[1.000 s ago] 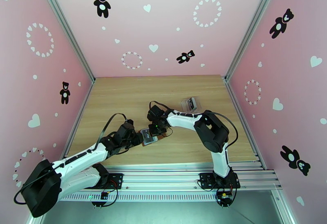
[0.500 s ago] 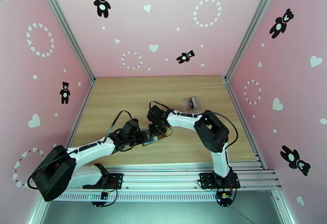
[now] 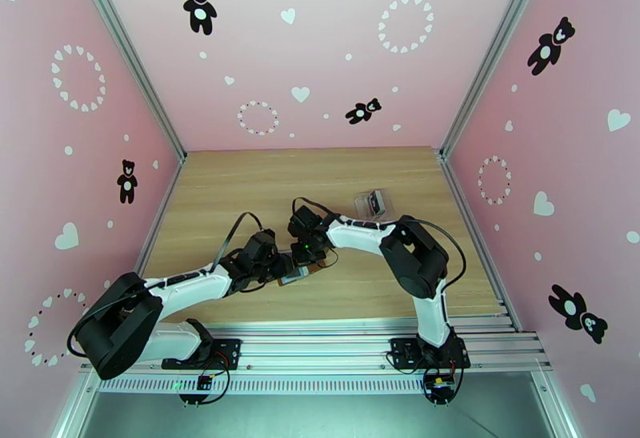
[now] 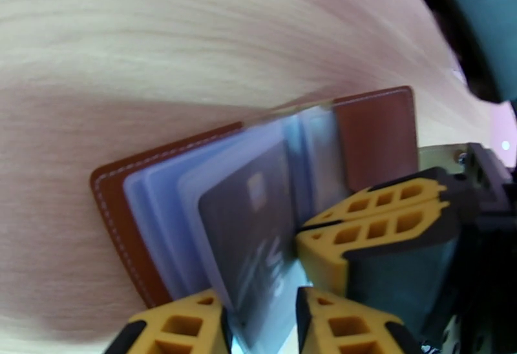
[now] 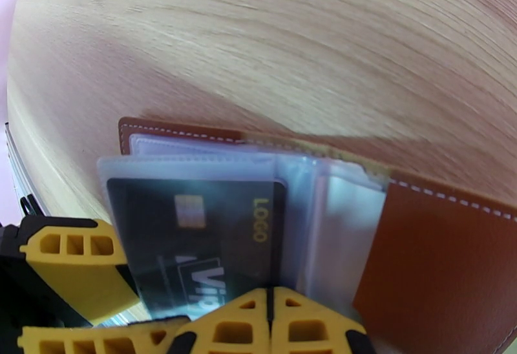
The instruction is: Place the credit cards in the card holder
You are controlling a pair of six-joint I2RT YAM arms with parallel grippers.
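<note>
Pink bear-print walls enclose a wooden desk (image 3: 240, 184). Near its middle I see the brown card holder (image 5: 439, 239) lying open. My left fingers (image 4: 181, 322) grip a dark credit card (image 5: 194, 232), its far end among the clear sleeves (image 5: 336, 219). My right fingers (image 5: 304, 324) are pressed together at those sleeves.

A pale, wood-grain counter (image 3: 240, 184) fills the floor of a booth. Its bare grain also shows in the left wrist view (image 4: 161, 39) and the right wrist view (image 5: 291, 39). Toward the far right of it lies a small clear plastic case (image 3: 373, 203), well apart from the edges. Pink walls (image 3: 320, 56) rise behind and at both sides, printed with black teddy bears (image 3: 199, 6), white hearts (image 3: 300, 93) and rings of small white hearts (image 3: 406, 24). Silver aluminium posts (image 3: 128, 56) run up the back corners. Ribbed silver aluminium rails (image 3: 336, 334) cross the counter's near edge, with a grey metal surface (image 3: 320, 420) below them.
</note>
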